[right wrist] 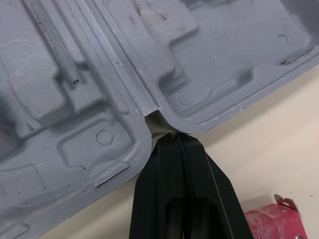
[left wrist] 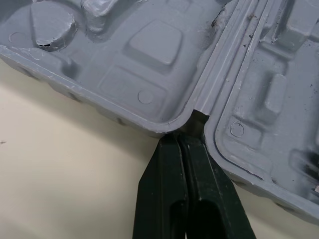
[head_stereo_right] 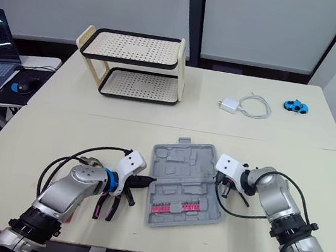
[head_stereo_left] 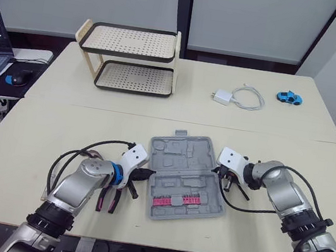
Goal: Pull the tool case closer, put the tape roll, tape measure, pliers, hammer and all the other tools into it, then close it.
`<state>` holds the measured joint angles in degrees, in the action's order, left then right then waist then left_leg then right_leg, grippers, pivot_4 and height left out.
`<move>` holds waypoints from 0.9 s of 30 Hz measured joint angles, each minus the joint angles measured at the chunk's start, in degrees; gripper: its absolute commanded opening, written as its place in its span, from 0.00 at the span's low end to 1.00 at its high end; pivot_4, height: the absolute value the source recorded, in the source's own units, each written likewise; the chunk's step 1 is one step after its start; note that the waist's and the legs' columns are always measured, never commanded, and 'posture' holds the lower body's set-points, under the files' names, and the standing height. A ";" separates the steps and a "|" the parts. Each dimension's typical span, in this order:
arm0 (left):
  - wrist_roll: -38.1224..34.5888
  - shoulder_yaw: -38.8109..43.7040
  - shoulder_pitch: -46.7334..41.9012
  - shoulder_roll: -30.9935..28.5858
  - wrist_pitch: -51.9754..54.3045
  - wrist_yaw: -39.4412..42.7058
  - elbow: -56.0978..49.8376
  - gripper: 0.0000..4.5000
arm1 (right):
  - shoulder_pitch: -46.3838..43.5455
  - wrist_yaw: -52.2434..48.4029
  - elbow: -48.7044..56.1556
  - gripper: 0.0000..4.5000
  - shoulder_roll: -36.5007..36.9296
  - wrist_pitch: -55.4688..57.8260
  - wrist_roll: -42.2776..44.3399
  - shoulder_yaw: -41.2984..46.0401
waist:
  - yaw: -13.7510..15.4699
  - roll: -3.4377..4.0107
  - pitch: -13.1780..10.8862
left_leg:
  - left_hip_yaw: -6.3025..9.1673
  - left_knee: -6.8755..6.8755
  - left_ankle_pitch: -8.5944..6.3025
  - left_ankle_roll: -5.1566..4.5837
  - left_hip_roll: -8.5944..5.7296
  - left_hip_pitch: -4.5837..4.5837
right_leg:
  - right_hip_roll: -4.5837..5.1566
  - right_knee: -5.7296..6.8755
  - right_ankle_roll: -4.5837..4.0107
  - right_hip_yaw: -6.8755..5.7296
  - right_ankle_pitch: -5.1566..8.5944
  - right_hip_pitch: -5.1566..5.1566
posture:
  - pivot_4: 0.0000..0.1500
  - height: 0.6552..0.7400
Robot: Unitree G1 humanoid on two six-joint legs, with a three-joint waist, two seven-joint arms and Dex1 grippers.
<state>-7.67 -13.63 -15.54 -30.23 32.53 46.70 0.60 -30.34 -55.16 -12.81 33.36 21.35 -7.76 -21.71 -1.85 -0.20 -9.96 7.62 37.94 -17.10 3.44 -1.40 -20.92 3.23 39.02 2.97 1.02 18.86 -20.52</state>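
Looks like the pull-closer step: my left end effector [head_stereo_left: 147, 174] and right end effector [head_stereo_left: 218, 170], both pinched narrow, sit at the hinge notches of the open tool case [head_stereo_left: 185, 177], so next I should drag both ends evenly toward me.

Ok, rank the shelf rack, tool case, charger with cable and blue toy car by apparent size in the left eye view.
1. shelf rack and tool case: roughly alike, and the rack stands farther off, so unranked.
2. charger with cable.
3. blue toy car.

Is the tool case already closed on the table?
No, the tool case lies open flat, both moulded halves facing up, with a pink bit strip showing in the near half.
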 measured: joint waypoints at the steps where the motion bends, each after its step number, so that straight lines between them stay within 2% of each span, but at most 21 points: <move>1: 0.05 -0.15 -0.09 -0.14 -0.01 0.29 0.00 0.00 | 0.46 -0.13 0.84 0.01 0.20 0.48 0.00 0.09 | 0.00 0.00 0.00 | 0.01 0.00 0.00 0.00 0.00 0.00 | 0.00 0.00 0.00 0.00 0.00 0.00 | 1.00 1.00; 13: 0.10 -2.20 0.21 -1.39 2.78 2.78 -3.74 0.00 | 10.52 -0.64 16.66 0.01 3.33 9.52 0.59 3.61 | 0.07 0.00 0.00 | 0.04 -0.01 -0.01 -0.02 0.00 -0.04 | -0.01 -0.01 0.00 -0.01 0.00 -0.01 | 1.00 1.00; 27: -0.29 -3.33 2.79 -6.11 5.79 7.12 -9.83 0.00 | 20.39 1.50 32.81 0.01 4.61 20.99 3.68 5.89 | 0.10 0.00 0.00 | 0.07 -0.02 -0.13 -0.23 0.02 -0.03 | -0.05 -0.01 0.00 -0.01 0.00 0.00 | 1.00 1.00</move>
<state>-7.96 -16.96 -12.75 -36.34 38.31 53.82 -9.23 -9.95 -53.66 20.00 37.97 42.33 -4.08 -15.82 -1.75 -0.20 -9.96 7.69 37.91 -17.23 3.21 -1.38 -20.96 3.18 39.00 2.97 1.01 18.86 -20.52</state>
